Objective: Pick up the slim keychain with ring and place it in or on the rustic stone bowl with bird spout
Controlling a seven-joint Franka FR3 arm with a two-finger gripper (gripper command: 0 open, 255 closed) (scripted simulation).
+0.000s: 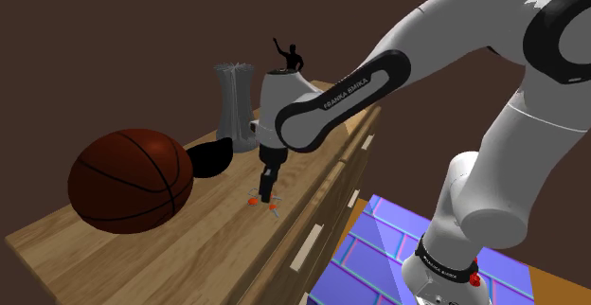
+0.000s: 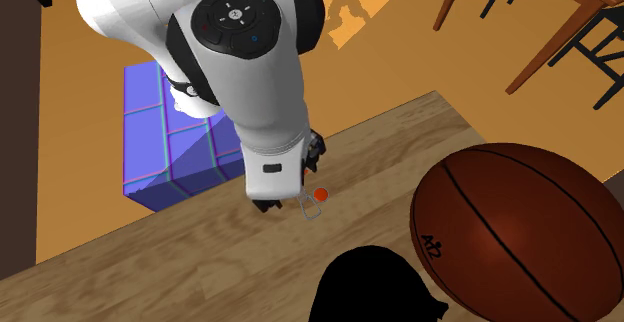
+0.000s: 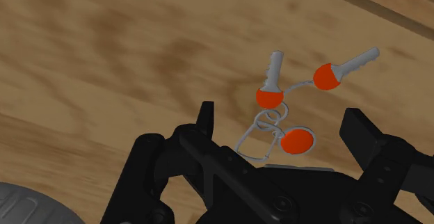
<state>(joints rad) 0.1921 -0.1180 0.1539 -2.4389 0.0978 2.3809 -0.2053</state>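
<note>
The keychain (image 3: 270,96) lies flat on the wooden bench (image 1: 189,246), a thin metal ring carrying two grey keys with orange heads and a round orange tag. The gripper (image 3: 283,122) hangs straight above it, low over the wood, with its black fingers (image 3: 206,118) spread wide on either side of the ring and touching none of it. In the shoulder view the keychain (image 1: 252,200) shows as orange specks just below the gripper (image 1: 268,194), near the bench's edge with the drawer fronts. The bowl (image 1: 210,156), drawn plain black, sits close by, just beside a large brown basketball (image 1: 128,180). Behind them stand a grey ribbed vase (image 1: 232,95) and a small black figurine (image 1: 289,57).
</note>
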